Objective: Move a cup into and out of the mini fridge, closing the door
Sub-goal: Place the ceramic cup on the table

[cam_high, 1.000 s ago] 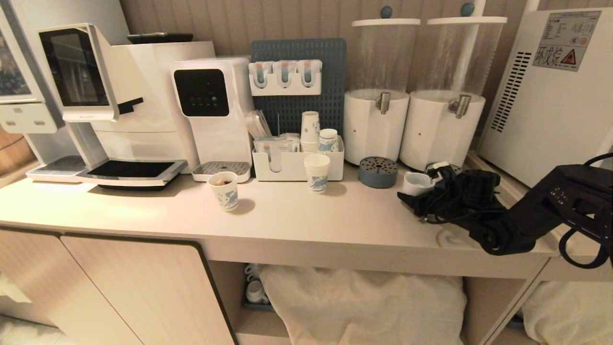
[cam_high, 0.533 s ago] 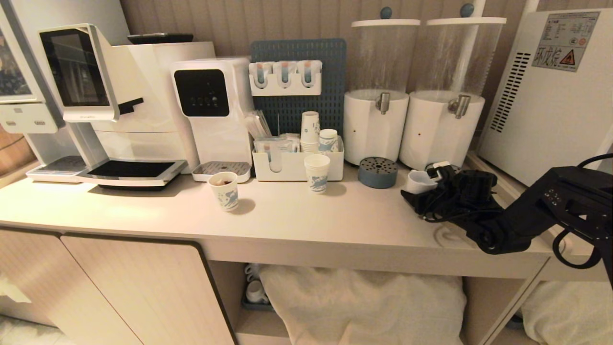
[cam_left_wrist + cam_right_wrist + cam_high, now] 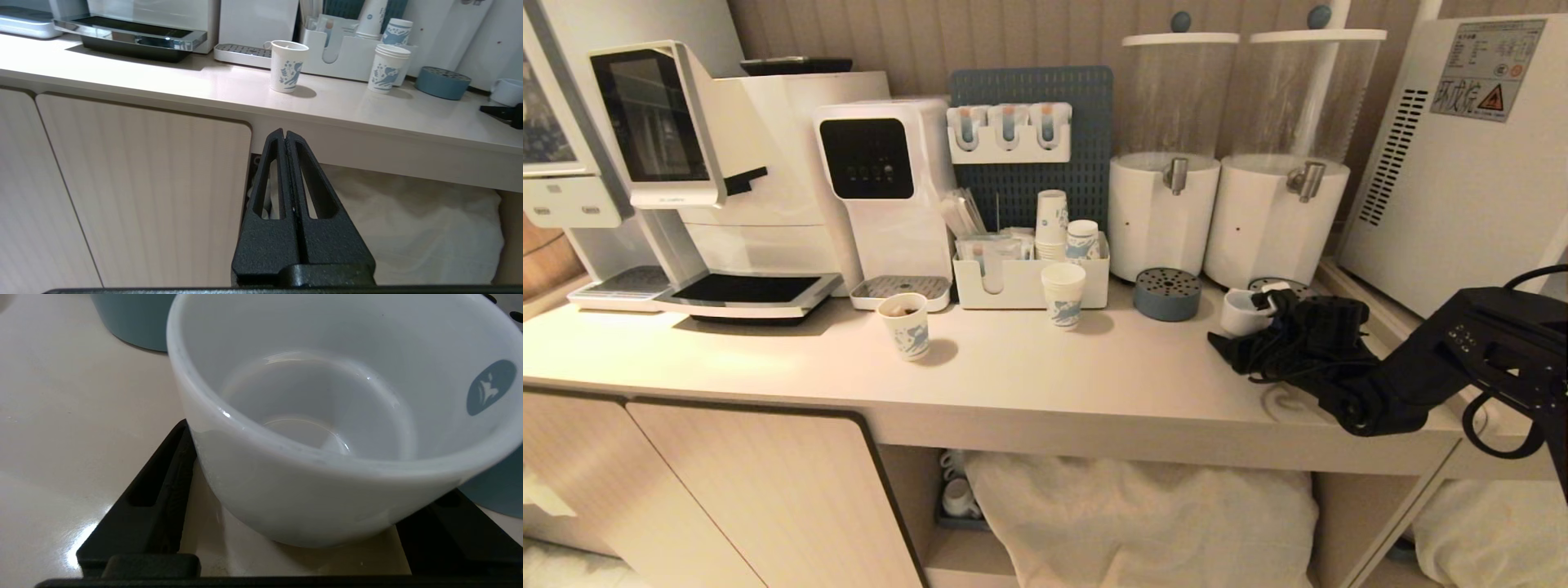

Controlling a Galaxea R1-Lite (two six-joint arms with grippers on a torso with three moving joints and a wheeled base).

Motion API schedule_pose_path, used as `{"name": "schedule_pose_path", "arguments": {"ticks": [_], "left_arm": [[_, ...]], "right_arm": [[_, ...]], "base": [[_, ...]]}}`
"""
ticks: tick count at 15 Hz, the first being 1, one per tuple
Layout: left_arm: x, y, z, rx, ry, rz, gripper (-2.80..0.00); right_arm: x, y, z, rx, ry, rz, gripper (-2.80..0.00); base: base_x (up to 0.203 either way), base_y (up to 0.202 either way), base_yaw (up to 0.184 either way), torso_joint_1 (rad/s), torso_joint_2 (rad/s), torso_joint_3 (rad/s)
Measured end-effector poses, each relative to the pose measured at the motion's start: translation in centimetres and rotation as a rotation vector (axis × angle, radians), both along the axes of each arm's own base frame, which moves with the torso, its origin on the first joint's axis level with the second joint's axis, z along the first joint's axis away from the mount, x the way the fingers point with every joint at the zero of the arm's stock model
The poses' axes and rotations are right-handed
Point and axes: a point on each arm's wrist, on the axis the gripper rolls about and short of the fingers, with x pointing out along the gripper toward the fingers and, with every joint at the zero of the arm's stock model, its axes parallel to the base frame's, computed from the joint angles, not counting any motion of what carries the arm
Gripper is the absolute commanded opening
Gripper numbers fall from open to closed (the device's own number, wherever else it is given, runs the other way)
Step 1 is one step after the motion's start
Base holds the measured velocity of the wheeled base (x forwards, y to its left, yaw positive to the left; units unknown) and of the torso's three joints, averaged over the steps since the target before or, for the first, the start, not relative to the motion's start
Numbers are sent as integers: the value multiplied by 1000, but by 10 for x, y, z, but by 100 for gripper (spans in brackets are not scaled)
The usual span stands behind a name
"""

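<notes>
The cup [image 3: 1241, 312], a squat white mug with a small grey mark, stands on the counter [image 3: 1029, 367] in front of the right drink dispenser. It also shows in the left wrist view as the cup [image 3: 506, 90]. My right gripper [image 3: 1259, 314] reaches in from the right, open, with one finger on either side of the cup [image 3: 306, 490]. Its fingers [image 3: 163, 486] lie low by the cup's wall. The mini fridge [image 3: 1462, 163] stands at the far right, showing vent slots and a warning sticker. Its door is out of view. My left gripper [image 3: 284, 132] hangs shut below the counter, before the cabinet.
A blue round drip tray [image 3: 1168, 292] sits just left of the cup, with two white dispensers [image 3: 1164, 216] [image 3: 1278, 220] behind. Two paper cups [image 3: 905, 325] [image 3: 1063, 294] stand mid-counter. An organiser box [image 3: 1029, 286] and a coffee machine [image 3: 727, 163] are further left.
My right arm has carried the cup a little further back and to the right. The cup now stands upright on the counter, and the jaws have widened around it. The left arm is still.
</notes>
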Motion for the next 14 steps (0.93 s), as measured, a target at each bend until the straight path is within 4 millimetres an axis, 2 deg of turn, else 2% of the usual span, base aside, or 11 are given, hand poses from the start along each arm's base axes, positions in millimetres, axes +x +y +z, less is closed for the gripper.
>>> {"name": "schedule_pose_path", "arguments": {"ticks": [4, 5, 9, 14], "left_arm": [[0, 0, 0, 0, 0, 0, -280], [0, 0, 0, 0, -1, 0, -280], [0, 0, 0, 0, 0, 0, -280], [0, 0, 0, 0, -1, 0, -280]], "right_arm": [[-13, 2, 10, 29, 21, 30, 0], [-18, 4, 13, 44, 30, 40, -280], [-36, 7, 24, 83, 62, 61, -280], [-80, 5, 56, 122, 87, 79, -280]], "base": [[0, 0, 0, 0, 0, 0], [0, 0, 0, 0, 0, 0], [0, 0, 0, 0, 0, 0], [0, 0, 0, 0, 0, 0]]}}
